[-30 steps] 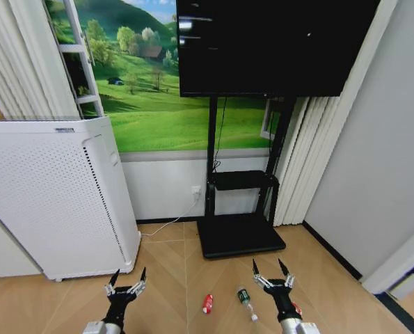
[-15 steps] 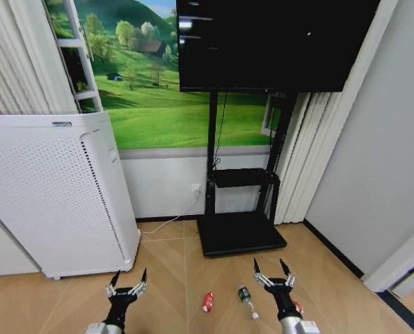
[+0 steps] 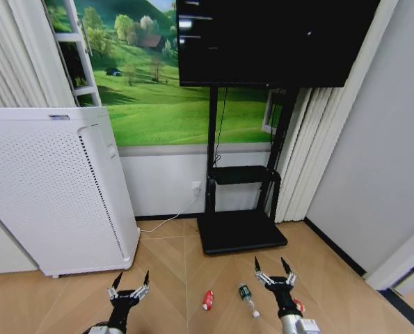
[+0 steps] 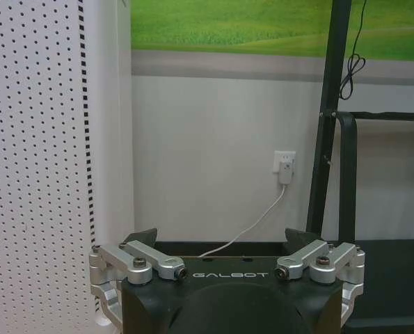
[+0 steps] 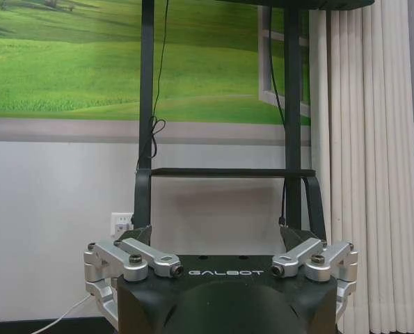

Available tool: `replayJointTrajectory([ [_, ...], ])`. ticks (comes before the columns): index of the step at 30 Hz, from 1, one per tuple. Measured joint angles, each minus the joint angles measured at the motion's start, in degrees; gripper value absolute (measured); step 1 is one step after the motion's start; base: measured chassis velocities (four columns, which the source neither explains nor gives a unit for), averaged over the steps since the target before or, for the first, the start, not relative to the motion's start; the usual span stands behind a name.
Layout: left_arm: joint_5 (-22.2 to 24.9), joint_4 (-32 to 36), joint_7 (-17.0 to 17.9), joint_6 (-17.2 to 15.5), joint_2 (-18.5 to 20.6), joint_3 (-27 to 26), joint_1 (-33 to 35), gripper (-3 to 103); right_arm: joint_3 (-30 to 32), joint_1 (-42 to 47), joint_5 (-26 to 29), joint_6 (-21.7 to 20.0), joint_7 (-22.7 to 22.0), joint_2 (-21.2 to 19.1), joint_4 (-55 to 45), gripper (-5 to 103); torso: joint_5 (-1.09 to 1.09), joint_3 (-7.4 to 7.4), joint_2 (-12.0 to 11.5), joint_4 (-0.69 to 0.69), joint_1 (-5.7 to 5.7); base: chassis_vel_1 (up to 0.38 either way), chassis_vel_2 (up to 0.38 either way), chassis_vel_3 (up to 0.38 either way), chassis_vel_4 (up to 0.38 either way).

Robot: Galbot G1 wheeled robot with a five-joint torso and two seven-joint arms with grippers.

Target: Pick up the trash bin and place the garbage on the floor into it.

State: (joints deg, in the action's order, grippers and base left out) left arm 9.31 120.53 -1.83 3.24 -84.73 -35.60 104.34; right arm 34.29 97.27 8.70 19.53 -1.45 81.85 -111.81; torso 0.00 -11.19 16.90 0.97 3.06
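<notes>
The wood floor (image 3: 165, 264) carries everything here, backed by a white wall with a meadow mural. Largest on it is the white perforated appliance (image 3: 53, 188) at the left, then the black TV stand (image 3: 241, 233) against the wall's middle.

The garbage lies on the floor in front of the stand's base: a red can (image 3: 207, 300), a clear bottle (image 3: 247, 299) with a green label just beside it, and what is probably the red-and-white wrapper (image 3: 299, 306), half hidden behind the right gripper (image 3: 272, 277).

All three look light. The can is stiff and round, best pinched across its body. The bottle is thin-walled, slippery and likely to roll, so take it at mid-body. The wrapper is soft and flat.

The left gripper (image 3: 129, 286) hangs near the floor's front edge, fingers spread and empty; the right is likewise splayed, holding nothing.

"GALBOT" is printed on both gripper bodies.
</notes>
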Motion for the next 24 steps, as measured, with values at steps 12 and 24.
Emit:
replayJointTrajectory([
  [12, -0.12, 0.21, -0.03, -0.01, -0.25, -0.28, -0.07, 100, 0.02, 0.28, 0.66, -2.27, 0.08, -0.95, -0.87, 100, 0.0, 2.32, -3.37, 0.01, -1.05, 0.0, 0.0, 0.0, 0.0],
  [24, -0.68, -1.09, 0.78, 0.07, -0.19, -0.8, -1.2, 100, 0.49, 0.31, 0.64, -3.51, -0.92, -0.67, 0.06, 100, 0.0, 4.22, -6.02, 0.0, -1.81, 0.0, 0.0, 0.0, 0.0],
])
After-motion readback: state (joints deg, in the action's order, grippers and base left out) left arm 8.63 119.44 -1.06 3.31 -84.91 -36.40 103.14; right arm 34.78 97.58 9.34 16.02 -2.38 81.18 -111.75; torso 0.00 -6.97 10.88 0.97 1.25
